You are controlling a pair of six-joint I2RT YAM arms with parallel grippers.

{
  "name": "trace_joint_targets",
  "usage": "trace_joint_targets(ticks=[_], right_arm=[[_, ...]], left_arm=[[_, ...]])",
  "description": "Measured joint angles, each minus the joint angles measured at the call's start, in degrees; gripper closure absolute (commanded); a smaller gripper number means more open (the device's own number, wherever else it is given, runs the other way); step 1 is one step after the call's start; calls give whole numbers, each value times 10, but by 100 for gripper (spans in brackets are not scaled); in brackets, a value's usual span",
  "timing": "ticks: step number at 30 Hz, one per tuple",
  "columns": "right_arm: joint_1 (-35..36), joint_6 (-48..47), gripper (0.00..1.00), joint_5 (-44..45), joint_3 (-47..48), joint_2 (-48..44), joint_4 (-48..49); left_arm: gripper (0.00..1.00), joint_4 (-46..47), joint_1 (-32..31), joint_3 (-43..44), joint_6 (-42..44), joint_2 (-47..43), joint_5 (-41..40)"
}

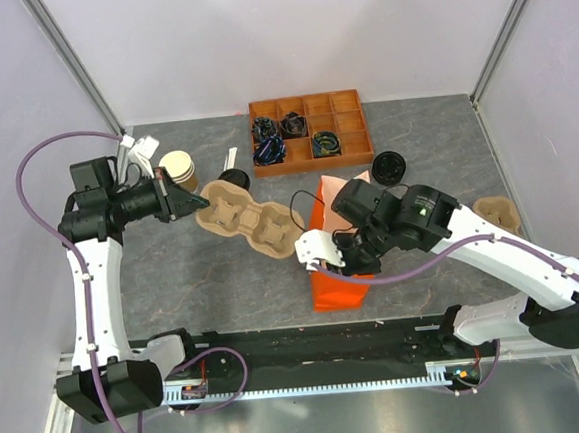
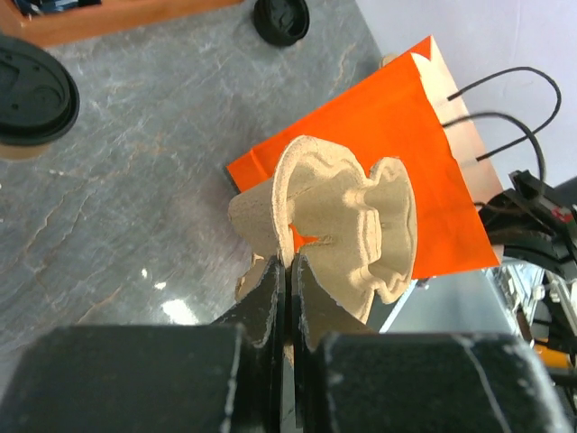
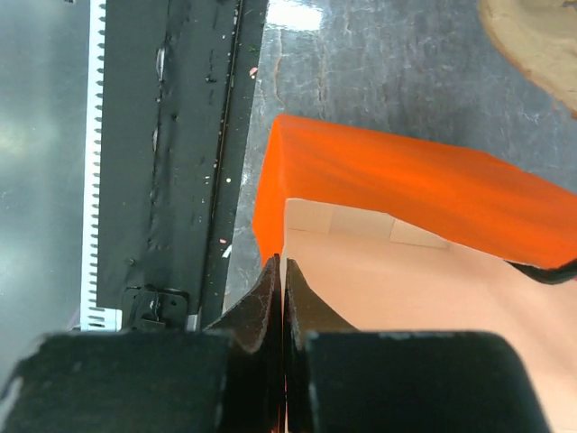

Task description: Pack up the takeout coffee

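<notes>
- The left gripper [image 1: 193, 199] is pressed together on the rim of a moulded pulp cup carrier [image 1: 250, 220], left of the middle of the table [image 1: 195, 294].
- The right gripper [image 1: 314, 266] pinches the top edge of an orange paper bag [image 1: 340, 285], midway along the table toward its near edge.
- The takeout coffee [image 1: 234, 179] stands just behind the carrier, toward the far edge. It is near the wooden compartment tray [image 1: 310, 133], and neither gripper touches it.

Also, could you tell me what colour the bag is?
The bag is bright orange outside, pale inside; clearest in the right wrist view.
</notes>
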Motion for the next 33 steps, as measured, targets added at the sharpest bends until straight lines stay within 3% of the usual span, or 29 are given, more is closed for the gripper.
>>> trace_joint_targets(ticks=[2,3,7,18,26,33], right_arm=[[18,6,65,9,-7,0,5],[22,8,46,15,-9,0,8],[23,23,21,26,-9,0,14],[5,65,3,27,80,3,15],[-27,96,2,25,186,5,19],[-148,133,2,-22,226,42,38]], left_arm=[[98,-18,0,0,18,3,-2],[98,-28,0,0,28,7,-6],[98,-55,0,0,58,18,-10],[94,-151,0,-14,237,87,-37],[92,-171,-36,-89,360,177,-101],[86,-143,-66,-104,417,273,-162]])
